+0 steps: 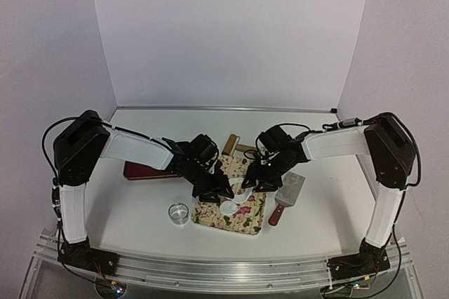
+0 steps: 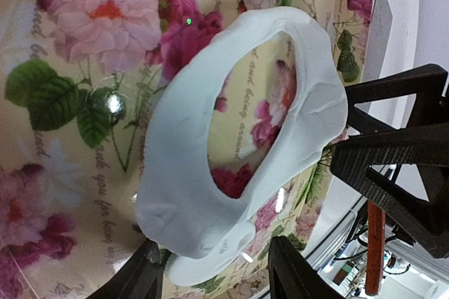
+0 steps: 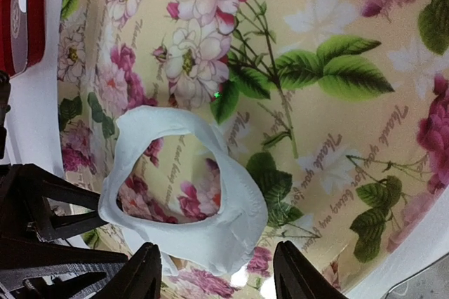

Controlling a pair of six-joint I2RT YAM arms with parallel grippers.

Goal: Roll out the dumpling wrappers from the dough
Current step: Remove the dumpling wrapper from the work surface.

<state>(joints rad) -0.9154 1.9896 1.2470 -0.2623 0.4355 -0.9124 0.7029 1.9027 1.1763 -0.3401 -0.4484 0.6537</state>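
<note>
mat (image 1: 245, 223): a rectangular mat printed with pink roses and green leaves is lying on the white table (image 1: 140, 208) between the two arms.
dough (image 1: 243, 188): a soft white irregular sheet with a big round hole cut out is lying on the middle of the mat, and the printed flowers are showing through the hole.
wrapper (image 1: 229, 207): a thin flat white round disc is sitting on the mat, just beside the near edge of the dough.
left gripper (image 1: 222, 191): it is reaching in over the left half of the mat. Its black fingers (image 2: 144, 278) are standing apart astride the rim of the dough (image 2: 175, 173), pinching nothing that I can see.
right gripper (image 1: 255, 182): it is leaning in over the right half of the mat. Its fingers (image 3: 144, 274) are likewise standing apart, either side of the dough's edge (image 3: 224, 239), and gripping nothing.
ring cutter (image 1: 179, 213): a shiny metal ring is standing just off the mat's left edge.
spatula (image 1: 287, 197): a metal blade on a red-brown handle is lying just off the mat's right edge.
rolling pin (image 1: 235, 146): a wooden one is lying at the mat's far edge.
tray (image 1: 144, 170): a dark red flat one is lying beyond the mat's far-left corner.
</note>
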